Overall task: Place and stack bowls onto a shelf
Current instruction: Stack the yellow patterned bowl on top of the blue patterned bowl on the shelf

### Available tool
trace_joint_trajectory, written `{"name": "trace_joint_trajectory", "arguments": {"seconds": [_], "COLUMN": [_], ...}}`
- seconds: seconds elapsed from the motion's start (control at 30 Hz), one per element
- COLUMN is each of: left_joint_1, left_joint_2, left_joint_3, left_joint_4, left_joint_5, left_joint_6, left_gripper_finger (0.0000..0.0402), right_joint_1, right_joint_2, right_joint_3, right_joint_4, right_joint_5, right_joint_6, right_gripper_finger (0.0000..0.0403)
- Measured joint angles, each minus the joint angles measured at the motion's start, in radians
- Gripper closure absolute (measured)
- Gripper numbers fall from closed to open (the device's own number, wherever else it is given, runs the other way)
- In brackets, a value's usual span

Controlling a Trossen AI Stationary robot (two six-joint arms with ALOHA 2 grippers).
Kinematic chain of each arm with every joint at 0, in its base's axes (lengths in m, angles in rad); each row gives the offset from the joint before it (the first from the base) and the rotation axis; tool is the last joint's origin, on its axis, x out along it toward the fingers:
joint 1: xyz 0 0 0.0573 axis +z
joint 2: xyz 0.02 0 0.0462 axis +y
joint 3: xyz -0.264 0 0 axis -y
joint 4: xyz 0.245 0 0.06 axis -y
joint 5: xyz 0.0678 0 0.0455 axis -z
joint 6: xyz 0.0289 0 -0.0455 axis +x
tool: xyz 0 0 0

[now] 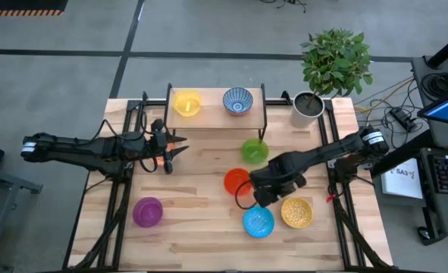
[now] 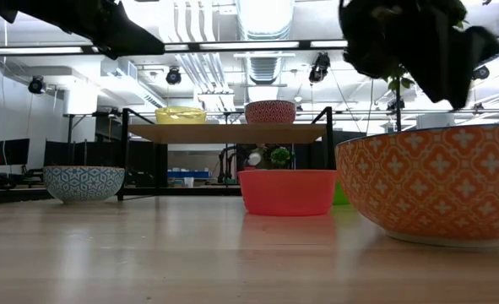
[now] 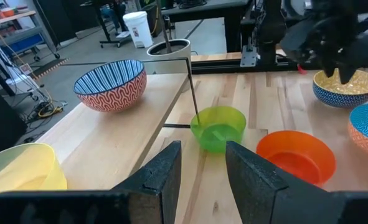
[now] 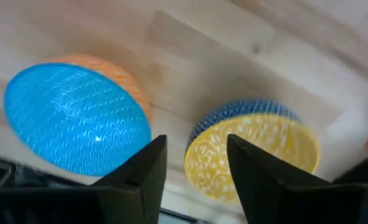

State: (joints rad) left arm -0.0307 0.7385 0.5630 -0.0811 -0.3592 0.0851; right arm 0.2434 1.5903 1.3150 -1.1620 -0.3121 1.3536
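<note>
High view: shelf point(image 1: 216, 121) at the far edge of the surface point(image 1: 201, 227), bearing yellow bowl point(image 1: 186, 103) and patterned bowl point(image 1: 237, 100). Green bowl point(image 1: 255, 151) just beside a shelf leg; red bowl point(image 1: 236, 181), blue bowl point(image 1: 258, 221) and speckled bowl point(image 1: 296, 213) right of centre; purple bowl point(image 1: 148, 211) near the front-left.

Left wrist view: left hand point(image 3: 202, 165) parted, empty.

Right wrist view: right hand point(image 4: 196, 163) spread, empty, above blue and speckled bowls.

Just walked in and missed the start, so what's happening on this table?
Two robot arms are sorting bowls onto a small shelf. A yellow bowl and a blue-and-white striped bowl already sit on it. The right gripper, open and empty, hovers among the red bowl, blue bowl and speckled yellow bowl. The left gripper, also open, waits near the shelf.
</note>
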Motion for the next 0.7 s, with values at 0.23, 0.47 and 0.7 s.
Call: {"name": "trace_joint_trajectory", "arguments": {"seconds": [0.23, 0.47, 0.7], "left_joint_1": [0.0, 0.0, 0.0], "left_joint_2": [0.001, 0.002, 0.002], "left_joint_3": [-0.004, -0.018, -0.018], "left_joint_4": [-0.002, -0.003, -0.001], "left_joint_5": [-0.001, -0.002, -0.002], "left_joint_6": [0.003, 0.003, 0.001], "left_gripper_finger": [0.0293, 0.0293, 0.0293], "right_joint_1": [0.109, 0.136, 0.136], "right_joint_2": [0.046, 0.112, 0.161], "right_joint_3": [-0.011, -0.011, -0.013], "right_joint_4": [-0.001, -0.001, 0.0], "right_joint_5": [-0.001, -0.002, 0.0], "right_joint_6": [0.269, 0.26, 0.201], "right_gripper_finger": [0.023, 0.0242, 0.025]}}
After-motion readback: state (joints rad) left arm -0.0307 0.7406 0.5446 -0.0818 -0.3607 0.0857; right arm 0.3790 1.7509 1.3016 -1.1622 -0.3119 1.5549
